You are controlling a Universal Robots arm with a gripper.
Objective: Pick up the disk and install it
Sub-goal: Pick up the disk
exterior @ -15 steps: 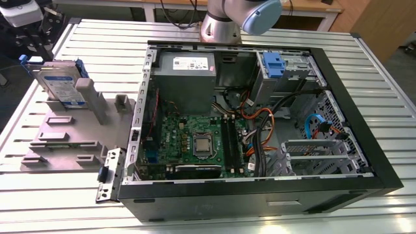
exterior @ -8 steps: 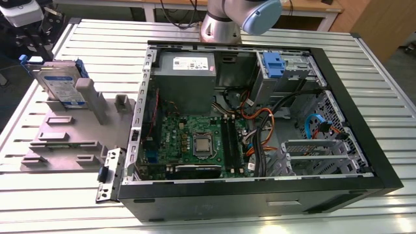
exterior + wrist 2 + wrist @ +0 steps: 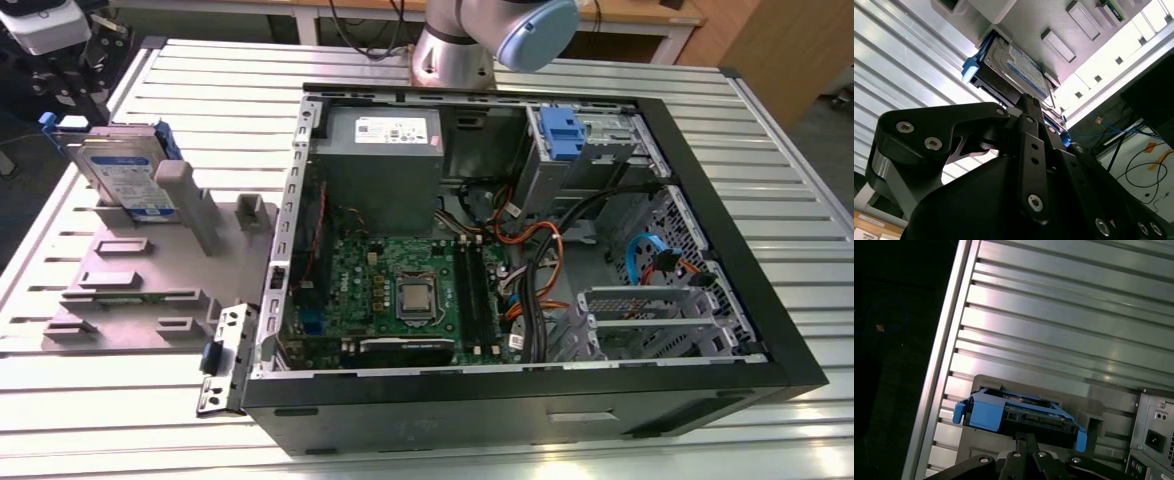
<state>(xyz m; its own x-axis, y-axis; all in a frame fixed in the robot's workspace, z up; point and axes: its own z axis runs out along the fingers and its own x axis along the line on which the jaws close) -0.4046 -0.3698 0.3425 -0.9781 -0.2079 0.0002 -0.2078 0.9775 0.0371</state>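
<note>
Nearest to me, in both wrist views, is the gripper (image 3: 1025, 439) (image 3: 1027, 99). Its black fingers (image 3: 1031, 150) look clenched together, and I see nothing between them. Just beyond the tips is the disk (image 3: 1019, 412) (image 3: 1016, 62), with blue rails along its edges and a white-and-blue label on the flat side; whether the tips touch it I cannot tell. The disk stands on its edge in a slot of a grey holder (image 3: 1114, 400) (image 3: 1019, 20), which lies on the ribbed aluminium counter (image 3: 1054, 315) (image 3: 904, 70). In the exterior view the disk (image 3: 127, 175) is at about ten o'clock from the middle of the picture, upright and a little tilted, with the label turned to the camera. The gripper (image 3: 64, 78) hangs near it, toward eleven o'clock from it. At three o'clock from the holder (image 3: 147, 270), close beside it, the open computer case (image 3: 534, 392) lies on its side. A small metal bracket (image 3: 227, 355) rests on the counter (image 3: 747, 120) against the case, at about eight o'clock from the picture's middle. Inside the case I see the green board (image 3: 400, 290), and farther back the grey power-supply box (image 3: 380, 150) at twelve o'clock. The metal drive cage (image 3: 607, 150) with its blue latch (image 3: 561, 135) is at one o'clock. Farthest, behind the case, is the base of the arm (image 3: 467, 50).
</note>
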